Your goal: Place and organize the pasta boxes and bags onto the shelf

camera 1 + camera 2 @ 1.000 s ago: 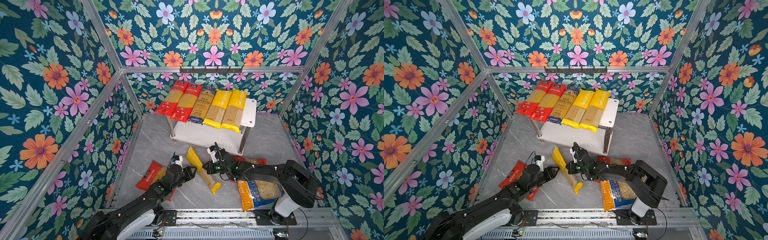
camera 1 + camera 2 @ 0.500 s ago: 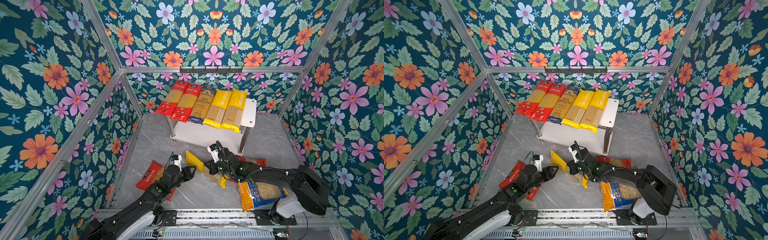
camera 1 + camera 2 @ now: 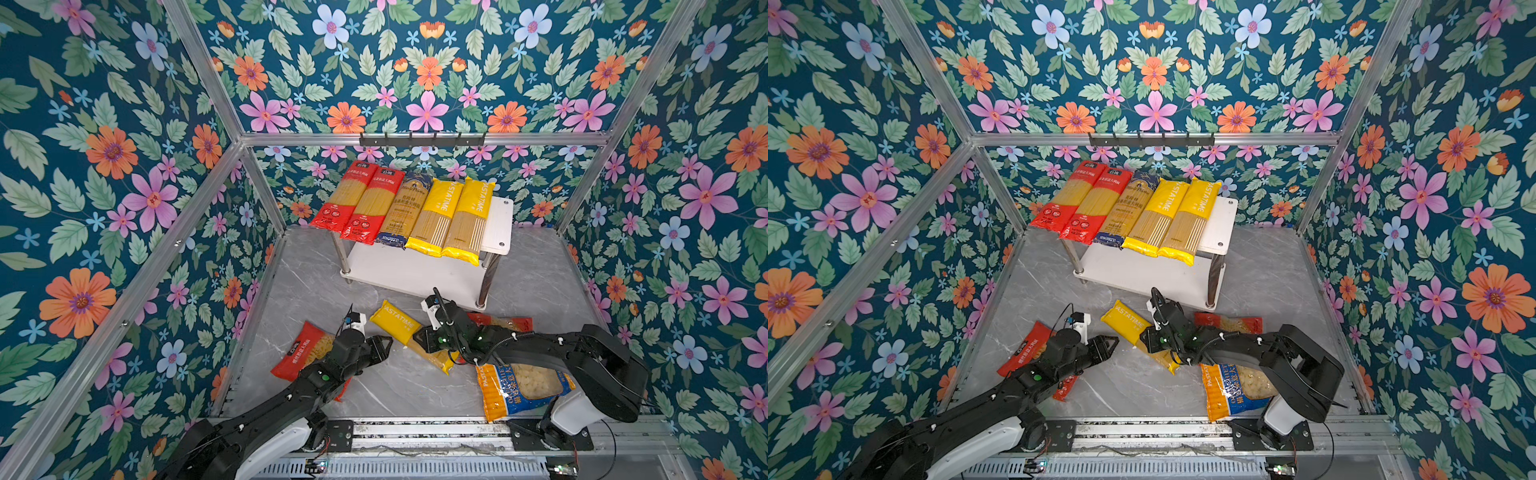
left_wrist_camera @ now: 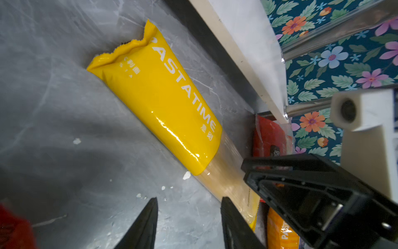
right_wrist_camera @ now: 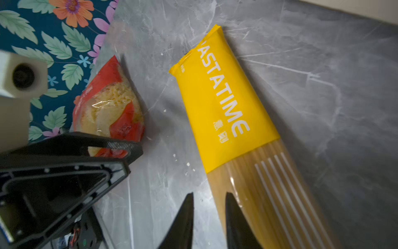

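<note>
A yellow PASTATIME pack lies aslant on the grey floor in front of the shelf. My right gripper is open at the pack's clear middle. In the right wrist view, one finger lies over the clear film and floor shows in the gap. My left gripper is open just left of the pack, with only floor between its fingers. Two red spaghetti packs, a navy-gold one and two yellow ones lie side by side on the top tier.
A red macaroni bag lies under my left arm by the left wall. Another red bag lies behind my right arm. A blue-orange shells bag sits at the front right. A black hook rail hangs on the back frame.
The right gripper's jaws have parted from shut. The yellow pack on the floor has turned, its near end swinging to the right. My left arm has barely moved.
</note>
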